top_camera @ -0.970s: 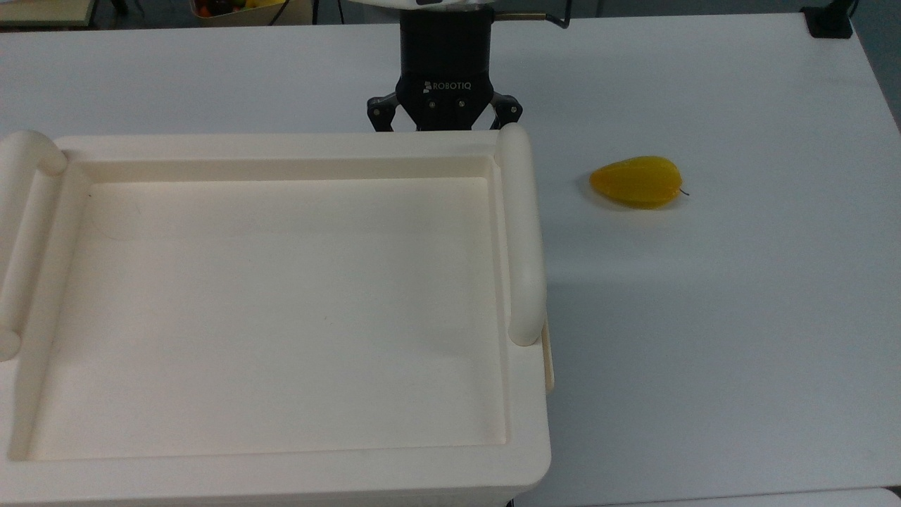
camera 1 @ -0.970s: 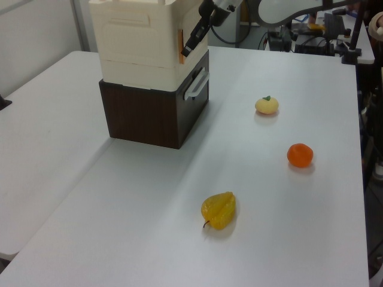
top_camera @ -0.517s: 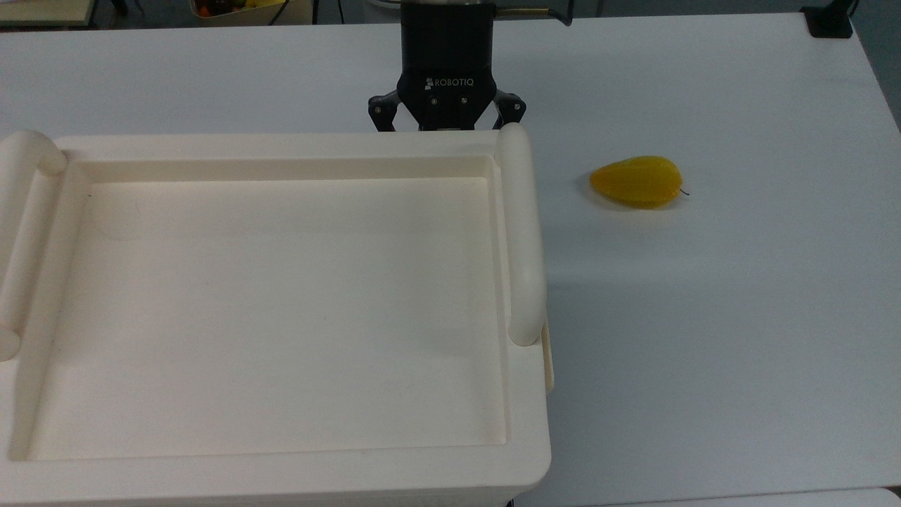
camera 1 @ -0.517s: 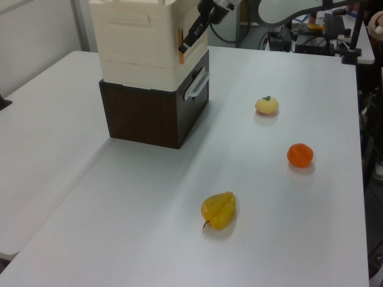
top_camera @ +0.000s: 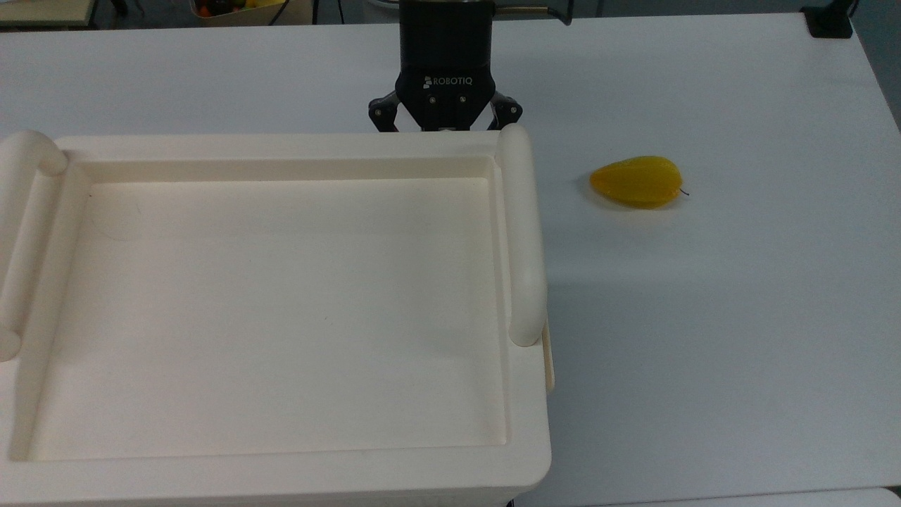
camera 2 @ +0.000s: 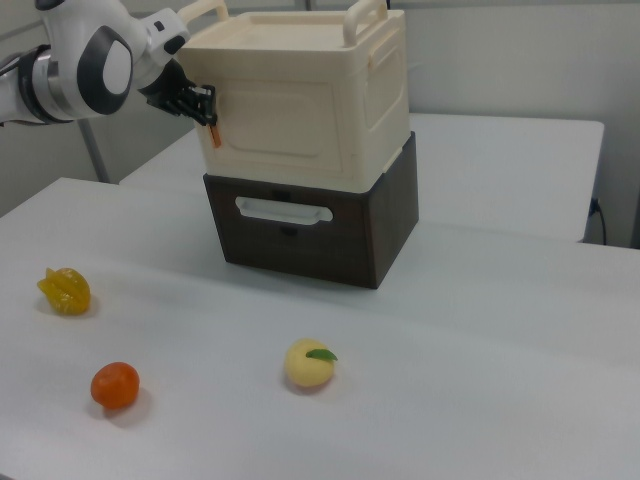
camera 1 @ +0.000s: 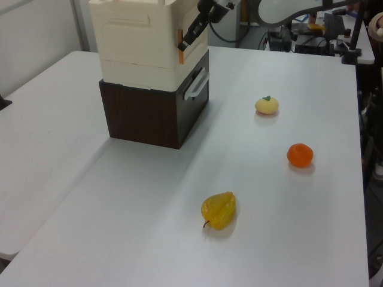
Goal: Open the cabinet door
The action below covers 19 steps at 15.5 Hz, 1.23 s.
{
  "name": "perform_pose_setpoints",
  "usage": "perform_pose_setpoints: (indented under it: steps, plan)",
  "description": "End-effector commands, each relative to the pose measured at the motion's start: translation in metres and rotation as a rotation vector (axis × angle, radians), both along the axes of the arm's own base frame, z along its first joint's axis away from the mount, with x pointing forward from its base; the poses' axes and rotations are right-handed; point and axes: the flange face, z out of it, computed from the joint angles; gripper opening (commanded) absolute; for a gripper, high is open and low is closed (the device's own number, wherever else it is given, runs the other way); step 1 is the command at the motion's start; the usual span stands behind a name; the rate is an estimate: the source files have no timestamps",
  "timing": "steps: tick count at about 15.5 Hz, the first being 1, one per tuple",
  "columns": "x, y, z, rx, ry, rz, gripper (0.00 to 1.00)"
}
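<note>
Here the tool (camera 2: 207,108) pinches the orange tab at the cream, rimmed cabinet door (camera 2: 275,122).

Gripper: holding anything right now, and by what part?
The gripper is at the small orange tab on the edge of the cabinet door. Whether its fingers actually clamp the tab cannot be told.

yellow fruit (camera 1: 219,210), orange (camera 1: 300,155), peach (camera 1: 266,105), white table (camera 1: 149,239)
</note>
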Motion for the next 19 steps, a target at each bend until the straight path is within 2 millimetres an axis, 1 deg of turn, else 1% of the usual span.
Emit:
perform_pose_setpoints:
  steps: [1, 2, 6, 8, 10, 11, 12, 13, 14, 15, 16, 17, 18, 19]
  plan:
    - [-0.005, 0.004, -0.008, -0.01, 0.039, -0.011, 0.14]
    - [-0.007, 0.004, -0.01, -0.015, 0.062, -0.014, 0.13]
    - [-0.015, 0.001, -0.009, -0.028, 0.138, -0.029, 0.12]
    - [-0.018, 0.003, -0.007, -0.027, 0.154, -0.029, 0.12]
    - [-0.02, 0.003, -0.008, -0.028, 0.165, -0.031, 0.13]
    - [-0.02, 0.002, -0.009, -0.029, 0.172, -0.032, 0.15]
    - [-0.022, 0.002, -0.009, -0.032, 0.186, -0.033, 0.25]
    - [-0.024, 0.001, -0.01, -0.037, 0.208, -0.037, 0.31]
    - [-0.026, -0.001, -0.01, -0.042, 0.234, -0.044, 0.42]
    - [-0.03, -0.003, -0.007, -0.046, 0.258, -0.049, 0.48]
    - [-0.035, -0.004, -0.005, -0.049, 0.283, -0.054, 0.61]
    - [-0.039, -0.004, -0.004, -0.055, 0.306, -0.055, 0.65]
    - [-0.043, -0.005, 0.001, -0.054, 0.32, -0.059, 0.66]
    - [-0.047, -0.005, 0.008, -0.041, 0.331, -0.06, 0.81]
